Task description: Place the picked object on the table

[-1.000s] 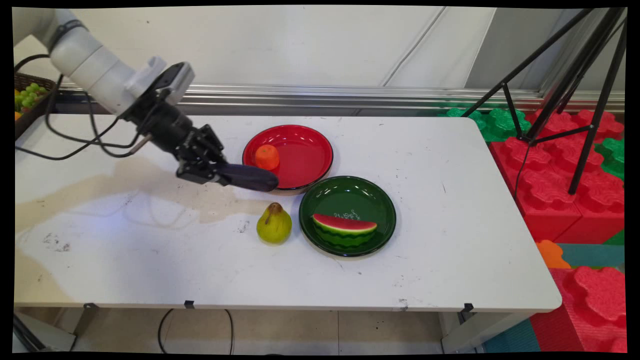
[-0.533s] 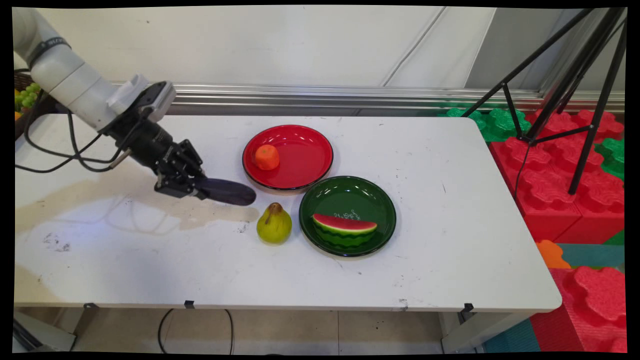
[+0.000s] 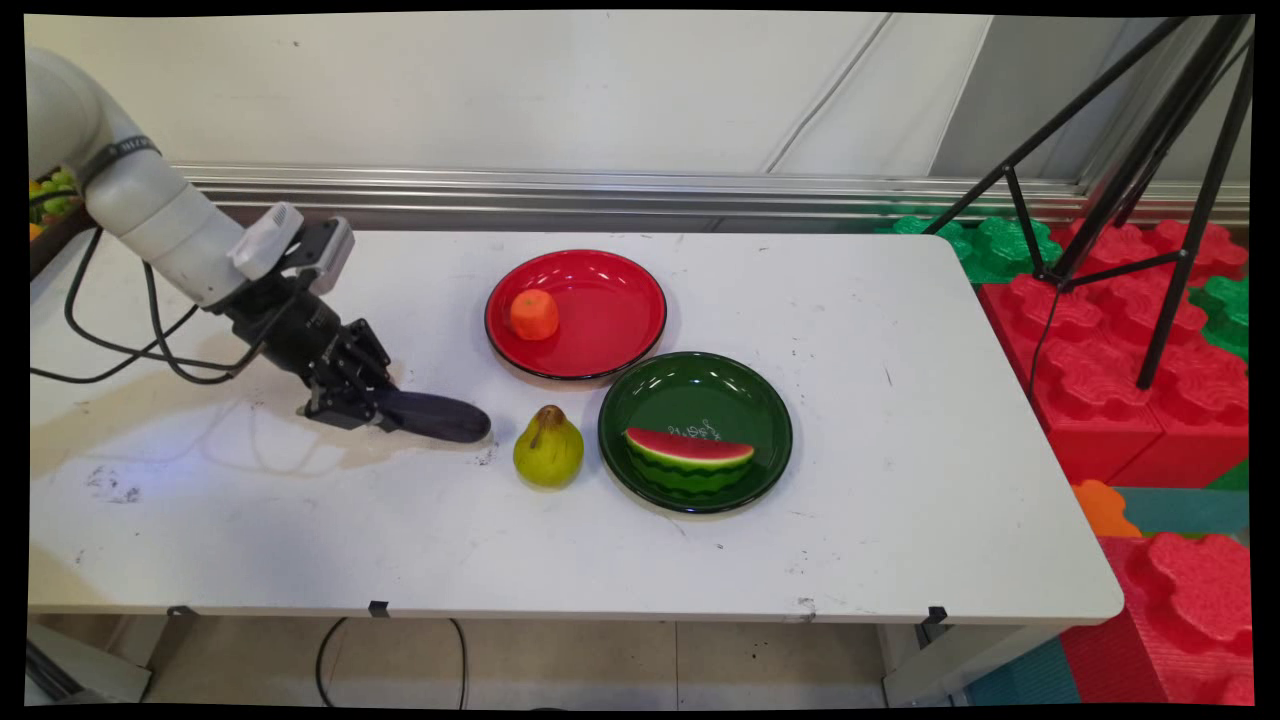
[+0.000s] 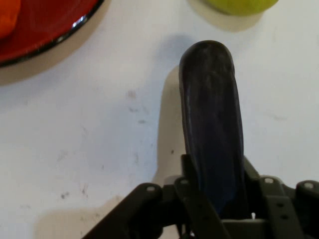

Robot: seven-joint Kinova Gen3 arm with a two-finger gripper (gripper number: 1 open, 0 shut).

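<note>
Your gripper (image 3: 385, 412) is clamped on the near end of a dark purple eggplant (image 3: 435, 417), which sticks straight out ahead of the fingers. In the hand view the eggplant (image 4: 212, 124) covers most of the fingers, so you see only the black linkage on either side of it. Whether its underside touches the white table (image 3: 300, 520) or hangs just above is hard to tell; its shadow lies tight beside it. Just past the eggplant's tip sits a green pear (image 3: 548, 449), cut off at the top edge of the hand view. Ahead and to the left of the hand is a red plate (image 3: 620, 300) carrying an orange fruit (image 3: 534, 314), both cropped in the hand view. Beyond the pear, a green plate (image 3: 700, 390) holds a watermelon slice (image 3: 688, 458).
</note>
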